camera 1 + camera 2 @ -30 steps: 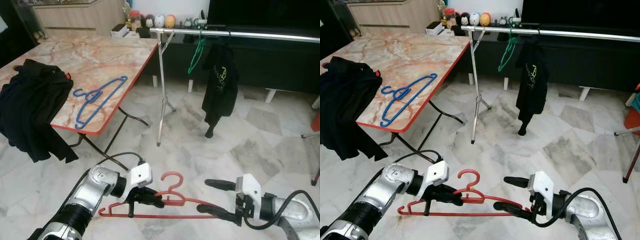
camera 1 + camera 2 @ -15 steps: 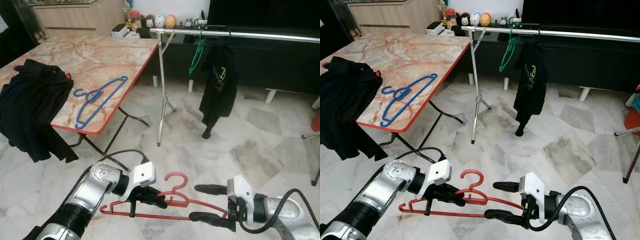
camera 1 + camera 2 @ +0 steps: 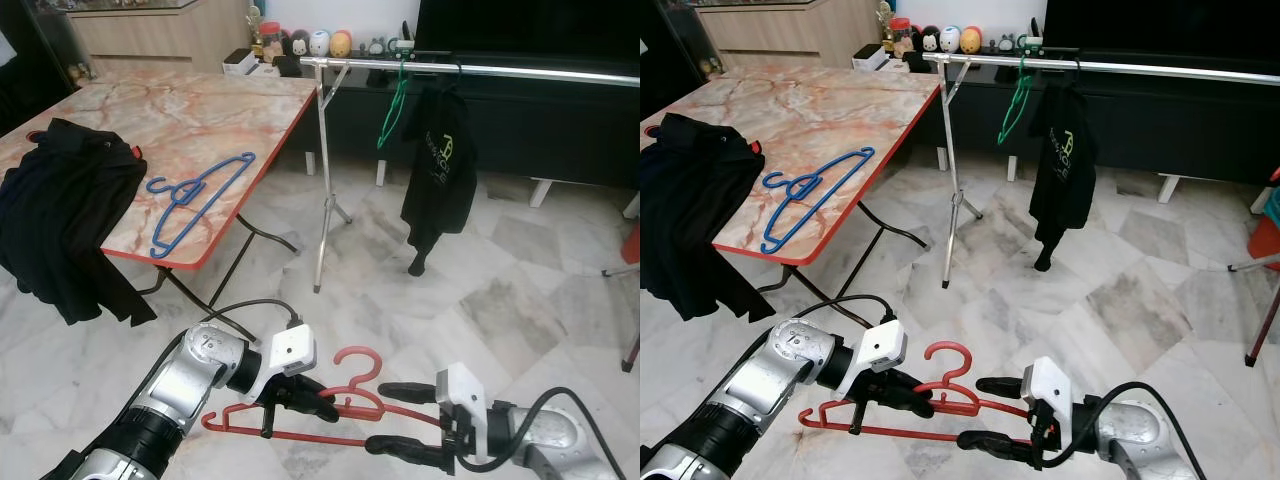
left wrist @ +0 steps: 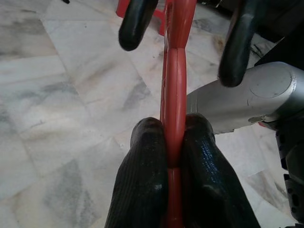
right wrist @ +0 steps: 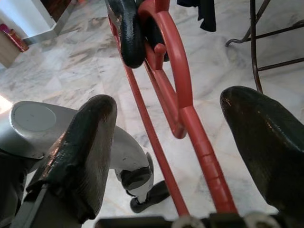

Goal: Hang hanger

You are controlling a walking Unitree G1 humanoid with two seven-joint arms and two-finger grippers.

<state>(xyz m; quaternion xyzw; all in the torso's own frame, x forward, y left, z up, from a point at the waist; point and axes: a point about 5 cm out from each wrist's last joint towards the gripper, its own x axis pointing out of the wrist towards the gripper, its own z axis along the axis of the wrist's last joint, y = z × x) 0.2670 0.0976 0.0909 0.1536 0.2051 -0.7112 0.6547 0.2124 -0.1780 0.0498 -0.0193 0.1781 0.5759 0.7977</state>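
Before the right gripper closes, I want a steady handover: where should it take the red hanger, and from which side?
Probably the sloped right shoulder bar of the red hanger, approached end-on from the robot's right. The right gripper already straddles that arm, fingers open on both sides. The left gripper is shut below the hook, so gripping farther out should steady the long frame.

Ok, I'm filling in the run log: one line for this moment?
left gripper: shut on red hanger | right gripper: open, fingers astride hanger's arm | rail: ahead, green hanger and black top hung

Left gripper (image 3: 908, 398) clamps red hanger (image 3: 940, 392); right gripper (image 3: 986, 412) fingers spread around hanger's arm.
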